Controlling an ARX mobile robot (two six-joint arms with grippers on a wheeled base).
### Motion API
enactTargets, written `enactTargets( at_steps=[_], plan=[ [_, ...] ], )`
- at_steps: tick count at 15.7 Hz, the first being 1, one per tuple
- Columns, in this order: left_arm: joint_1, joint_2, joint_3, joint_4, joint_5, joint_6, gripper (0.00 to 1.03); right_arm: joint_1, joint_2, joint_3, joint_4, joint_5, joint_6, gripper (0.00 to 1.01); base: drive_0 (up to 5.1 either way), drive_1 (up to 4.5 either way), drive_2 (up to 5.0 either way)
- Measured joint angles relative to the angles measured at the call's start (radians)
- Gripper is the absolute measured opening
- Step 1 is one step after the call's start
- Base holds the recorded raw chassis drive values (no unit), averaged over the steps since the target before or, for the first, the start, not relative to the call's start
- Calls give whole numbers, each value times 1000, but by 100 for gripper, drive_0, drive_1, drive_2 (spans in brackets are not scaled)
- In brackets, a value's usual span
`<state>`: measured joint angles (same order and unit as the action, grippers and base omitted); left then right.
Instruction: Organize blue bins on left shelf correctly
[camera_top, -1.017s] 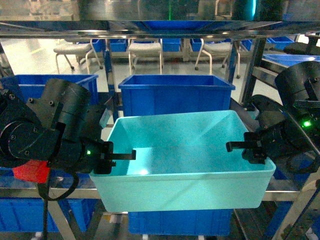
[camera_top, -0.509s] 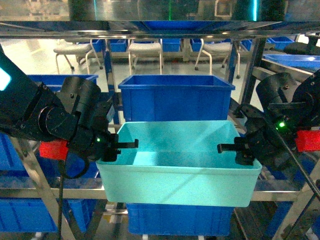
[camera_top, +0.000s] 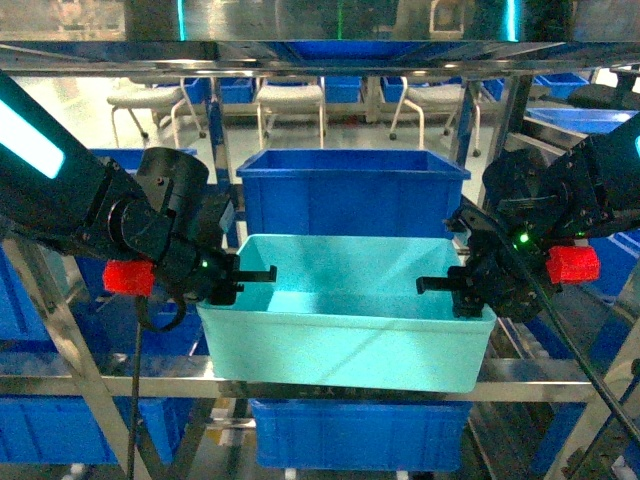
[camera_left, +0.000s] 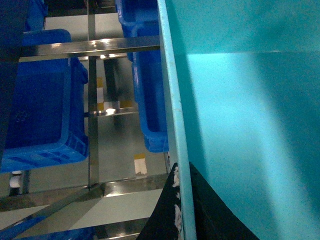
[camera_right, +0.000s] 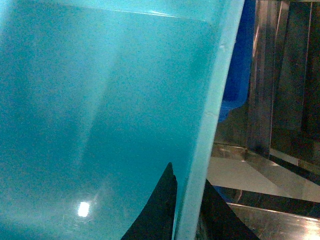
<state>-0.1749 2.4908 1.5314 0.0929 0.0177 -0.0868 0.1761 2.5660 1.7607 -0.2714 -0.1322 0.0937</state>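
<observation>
Turquoise bin (camera_top: 345, 335) clamped at side rims, left claw (camera_top: 232, 283), right claw (camera_top: 455, 292); apparently level.

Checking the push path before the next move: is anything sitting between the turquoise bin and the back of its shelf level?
Yes. A dark blue bin stands directly behind the turquoise bin on the same shelf, in its path. Both tools grip the side walls.
</observation>
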Motion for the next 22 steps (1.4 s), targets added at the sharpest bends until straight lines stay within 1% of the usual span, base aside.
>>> enactTargets(
  at_steps=[2,5,7,10,11,12,13,14,15,16,18,19,20,21,22],
  plan=[
    [-1,18,31,-21,0,8,2,-1,12,18,-11,1,-1,7,0,0,0],
    [-3,46,83,-42,1,8,2,-9,39,66,-33,1,-2,7,0,0,0],
    [-3,70,125,-64,2,9,2,-13,60,105,-55,2,-3,7,0,0,0],
    [1,115,205,-93,2,16,2,-16,109,195,-92,1,-8,7,0,0,0],
    [1,116,204,-80,-10,28,6,-19,111,197,-90,-10,-10,7,0,0,0],
    [3,116,204,-66,-26,47,22,-20,111,197,-100,-54,-61,8,0,0,0],
    [4,117,204,-69,-24,55,37,-19,111,197,-109,-55,-118,20,0,0,0],
    [3,117,204,-66,-18,61,48,-12,115,196,-114,-57,-148,33,0,0,0],
    [0,117,204,-66,-15,63,64,-6,116,195,-111,-60,-166,48,0,0,0],
    [0,117,204,-66,-13,66,77,-5,115,196,-109,-66,-174,61,0,0,0],
    [0,117,204,-65,-13,68,98,-5,116,195,-110,-68,-174,83,0,0,0],
    [-1,117,204,-53,-14,68,99,-5,116,195,-109,-68,-174,92,0,0,0],
    [-1,117,203,-33,-18,64,97,-5,116,195,-110,-70,-174,100,0,0,0],
    [-1,115,188,15,-21,64,98,-5,116,192,-87,-67,-180,97,0,0,0],
    [-1,111,167,56,-27,56,98,-5,116,184,-55,-66,-185,98,0,0,0]
  ],
)
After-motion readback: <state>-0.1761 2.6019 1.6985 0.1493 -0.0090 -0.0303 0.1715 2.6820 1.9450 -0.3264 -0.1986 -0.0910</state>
